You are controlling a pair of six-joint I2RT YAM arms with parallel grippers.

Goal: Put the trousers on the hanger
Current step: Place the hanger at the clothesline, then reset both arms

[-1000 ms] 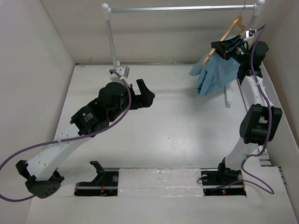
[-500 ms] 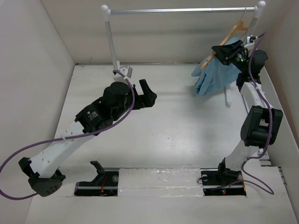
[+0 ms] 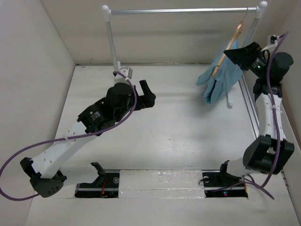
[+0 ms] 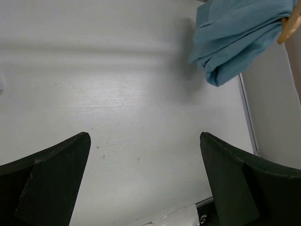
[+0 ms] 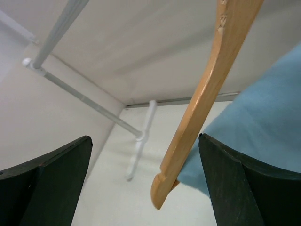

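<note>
Right gripper, jaws spread and empty, sits far right with the slim light-brown wooden hanger just left of it, steeply tilted below the white-and-silver rail, light blue cloth trousers draped on it; left gripper, also spread, is well apart.

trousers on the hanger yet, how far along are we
Looks done: the trousers drape over the hanger, which appears hooked on the rail. In hand: nothing; the right tool is open by the hanger, the left tool open over the table. Left: likely only backing the right tool away.
</note>
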